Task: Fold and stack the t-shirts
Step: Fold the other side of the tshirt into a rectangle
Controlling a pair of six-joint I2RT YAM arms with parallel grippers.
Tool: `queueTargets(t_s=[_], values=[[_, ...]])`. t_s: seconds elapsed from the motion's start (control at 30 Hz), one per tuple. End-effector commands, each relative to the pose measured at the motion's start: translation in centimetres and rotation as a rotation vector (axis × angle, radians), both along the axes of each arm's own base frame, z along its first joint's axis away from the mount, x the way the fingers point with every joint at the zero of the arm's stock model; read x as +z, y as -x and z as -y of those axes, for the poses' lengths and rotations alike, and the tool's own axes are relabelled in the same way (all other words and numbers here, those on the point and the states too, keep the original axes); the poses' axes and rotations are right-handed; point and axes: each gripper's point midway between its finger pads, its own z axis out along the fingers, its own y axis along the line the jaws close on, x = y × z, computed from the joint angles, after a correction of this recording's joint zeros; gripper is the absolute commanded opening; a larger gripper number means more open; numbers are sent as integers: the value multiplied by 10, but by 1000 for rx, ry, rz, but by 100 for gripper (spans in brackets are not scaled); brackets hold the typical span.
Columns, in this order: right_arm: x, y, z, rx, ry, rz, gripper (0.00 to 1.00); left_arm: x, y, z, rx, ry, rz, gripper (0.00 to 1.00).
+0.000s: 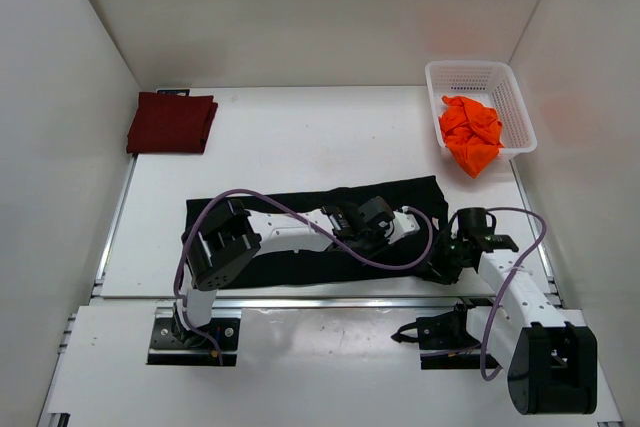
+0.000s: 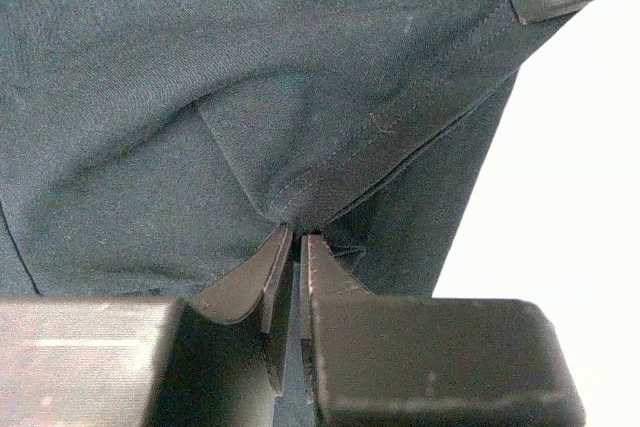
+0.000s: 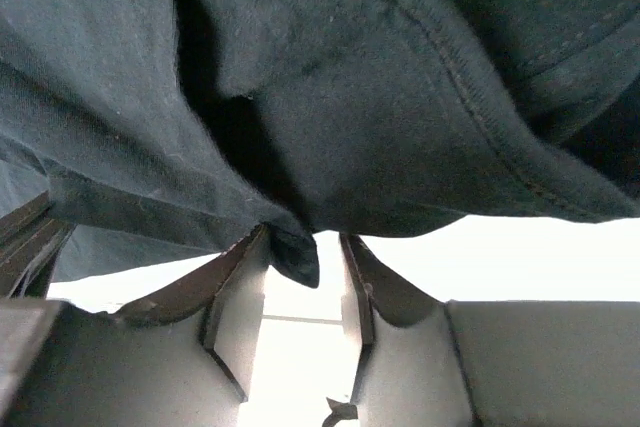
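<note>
Left wrist view: left gripper [image 2: 297,237] pinched narrow on black t-shirt [image 2: 180,57] hem; right gripper [image 3: 305,239] half-open, cloth edge between fingers [image 3: 235,292]. Best close right firmly before lifting both evenly.

We show a white plastic mesh basket [image 1: 468,75] standing upright at the far right corner of a white table [image 1: 300,137], close to the right wall panel [image 1: 590,147]. Plain white panels also close the left side [image 1: 50,147] and the back [image 1: 320,7]. A metal rail [image 1: 330,301] runs along the table's near edge.
</note>
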Motion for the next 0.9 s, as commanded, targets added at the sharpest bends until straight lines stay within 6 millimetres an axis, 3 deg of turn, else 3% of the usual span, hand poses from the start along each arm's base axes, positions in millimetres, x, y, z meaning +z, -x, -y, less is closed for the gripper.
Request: queueTargets(t_s=[0.0,0.03,0.17,0.3,0.53,0.63,0.8,0.87], values=[[1,-2,-4,-2,-24,18,32,22,3,12,-26,53,-1,17],[2,-4,-5,4,-33,25,30,23,4,11,-32,54,-3,17],[6,-11,-6,4,-45,56,0,26,4,10,-40,50,-7,15],[27,-28,-6,11,-42,131,0,33,-10,4,-32,40,26,15],[71,-64,-3,36,-32,192,0,66,-48,-1,-45,25,175,14],[72,-68,-4,87,-25,159,0,73,-54,0,-61,28,200,14],[52,-46,-9,107,-71,69,2,66,-36,0,-88,38,127,15],[56,-58,-9,89,-78,147,0,63,-35,0,-78,38,114,15]])
